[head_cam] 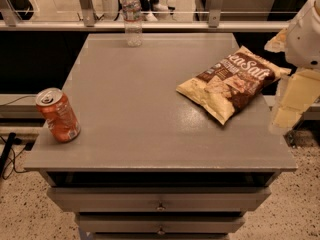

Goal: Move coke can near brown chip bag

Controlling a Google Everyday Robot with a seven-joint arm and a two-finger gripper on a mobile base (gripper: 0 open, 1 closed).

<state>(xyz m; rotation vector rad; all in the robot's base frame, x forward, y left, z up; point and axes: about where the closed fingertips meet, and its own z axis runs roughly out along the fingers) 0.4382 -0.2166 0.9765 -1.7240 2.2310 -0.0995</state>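
Observation:
The coke can (57, 115), red-orange with a silver top, stands near the front left edge of the grey table (150, 134). The brown chip bag (232, 81), dark brown and cream with "Sea Salt" lettering, lies flat on the right side of the table, far from the can. My gripper (291, 103) hangs at the right edge of the view, just past the table's right edge and beside the bag, below the white arm (307, 34). It holds nothing that I can see.
A clear plastic water bottle (132, 16) stands upright at the back edge of the table. Drawers (160, 200) sit under the tabletop. A rail (150, 25) and a glass barrier run behind the table. Cables lie on the floor at the left.

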